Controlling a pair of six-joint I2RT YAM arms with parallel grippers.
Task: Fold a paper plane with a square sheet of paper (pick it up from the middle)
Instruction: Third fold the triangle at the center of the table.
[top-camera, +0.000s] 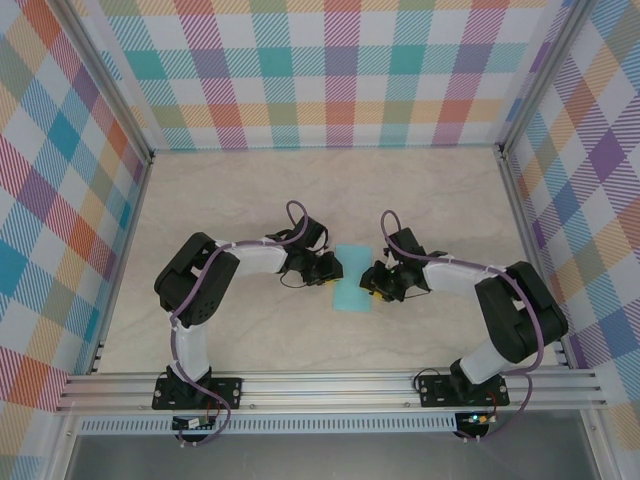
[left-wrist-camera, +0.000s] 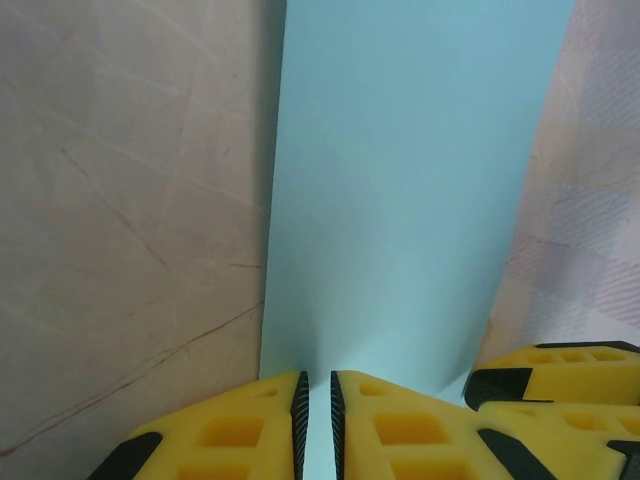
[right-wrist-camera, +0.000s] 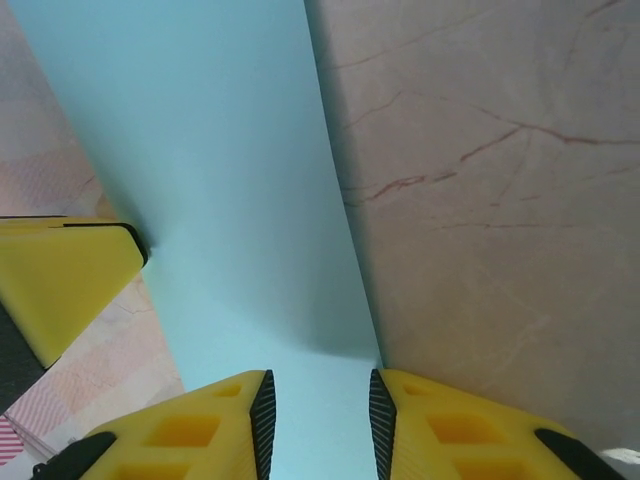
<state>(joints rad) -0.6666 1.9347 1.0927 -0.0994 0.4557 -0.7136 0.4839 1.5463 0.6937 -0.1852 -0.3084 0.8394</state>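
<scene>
- Overhead view: the light turquoise square sheet of paper (top-camera: 352, 290) lies near the middle of the beige marbled surface (top-camera: 250, 190). It shows as a strip longer than it is wide, running from 12 to 6 o'clock.
- The left tool (top-camera: 328, 268) meets the sheet's 9 o'clock edge, and the right tool (top-camera: 376, 282) meets its 3 o'clock edge.
- Left wrist view: the left tool (left-wrist-camera: 318, 390) is narrowed to a slit, pinching the paper (left-wrist-camera: 400, 200). A yellow finger (left-wrist-camera: 560, 365) of the right tool sits at 4 o'clock.
- Right wrist view: the right tool (right-wrist-camera: 320, 400) has its jaws partly apart with a clear gap. The sheet (right-wrist-camera: 220, 150) runs into that gap.
- Pastel checked walls (top-camera: 330, 70) enclose the surface at 9, 12 and 3 o'clock.
</scene>
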